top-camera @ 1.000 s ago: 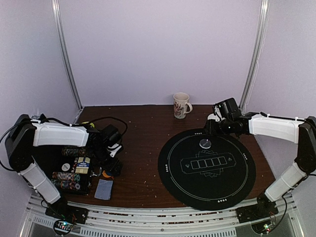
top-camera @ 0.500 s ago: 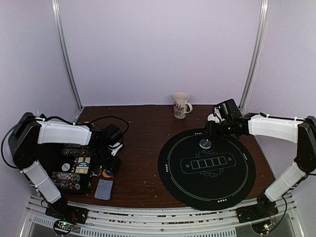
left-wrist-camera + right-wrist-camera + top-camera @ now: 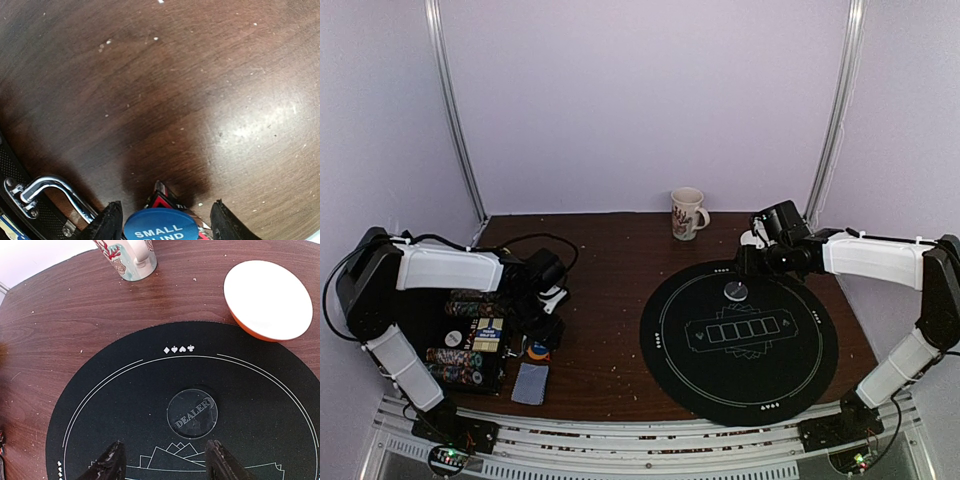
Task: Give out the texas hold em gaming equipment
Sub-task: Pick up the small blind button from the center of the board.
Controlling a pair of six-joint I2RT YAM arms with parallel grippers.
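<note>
A blue "SMALL BLIND" button (image 3: 160, 227) sits between my left gripper's (image 3: 165, 225) fingers, the left finger (image 3: 107, 222) against its rim, over a small red triangle (image 3: 161, 201). From above, the blue button (image 3: 538, 352) shows at the left gripper's (image 3: 544, 335) tips, with an orange button (image 3: 528, 347) beside it. A grey-blue card deck (image 3: 530, 382) lies nearer the front. Striped poker chips (image 3: 452, 357) fill a black case (image 3: 485, 375). The clear dealer button (image 3: 192, 413) rests on the round black mat (image 3: 100, 405). Above the mat my right gripper (image 3: 165, 465) hangs open and holds nothing.
A white patterned mug (image 3: 687, 213) stands at the back centre. An orange bowl with a white inside (image 3: 267, 297) sits beside the mat's far right edge. The case's chrome latch handle (image 3: 45, 187) lies just left of my left fingers. Cables (image 3: 535, 242) trail behind the left arm.
My left jaws have closed in from wide to around the blue button, and the left wrist has drawn back a little. The right arm has not moved.
</note>
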